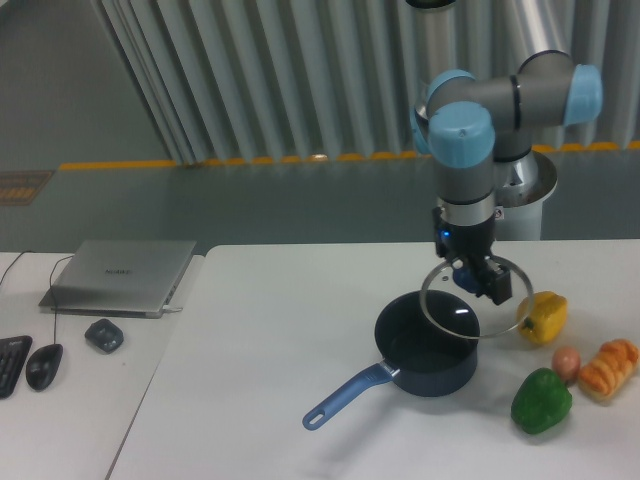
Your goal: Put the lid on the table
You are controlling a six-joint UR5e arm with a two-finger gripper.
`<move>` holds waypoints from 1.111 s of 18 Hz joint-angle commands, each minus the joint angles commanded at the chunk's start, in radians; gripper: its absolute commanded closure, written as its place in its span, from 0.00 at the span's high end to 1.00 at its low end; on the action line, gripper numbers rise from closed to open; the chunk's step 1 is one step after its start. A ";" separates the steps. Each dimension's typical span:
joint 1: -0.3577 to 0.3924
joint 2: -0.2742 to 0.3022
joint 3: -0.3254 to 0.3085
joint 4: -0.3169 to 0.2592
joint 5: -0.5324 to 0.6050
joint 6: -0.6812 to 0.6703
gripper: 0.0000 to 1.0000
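Note:
The lid [455,312], a clear glass disc with a thin silvery rim, hangs in the air above the right edge of the dark blue saucepan [425,352]. My gripper [474,284] is shut on its dark centre knob from above. The lid is tilted slightly and overlaps the pan's rim and the yellow pepper [542,316] in this view. Below lies the white table [280,350]. The pan stands uncovered, its handle pointing to the front left.
To the right of the pan lie a yellow pepper, a green pepper [541,401], a small brown egg-like item [566,361] and a bread-like piece [609,367]. On a separate desk at left are a laptop [120,275], two mice and a keyboard corner.

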 joint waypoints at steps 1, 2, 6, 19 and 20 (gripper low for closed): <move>0.015 0.008 -0.002 -0.005 0.002 0.028 0.37; 0.032 0.009 -0.006 -0.014 0.002 0.070 0.37; 0.127 0.032 -0.031 -0.018 0.000 0.250 0.37; 0.304 0.025 -0.078 -0.015 0.005 0.655 0.37; 0.318 0.023 -0.084 -0.014 0.002 0.672 0.37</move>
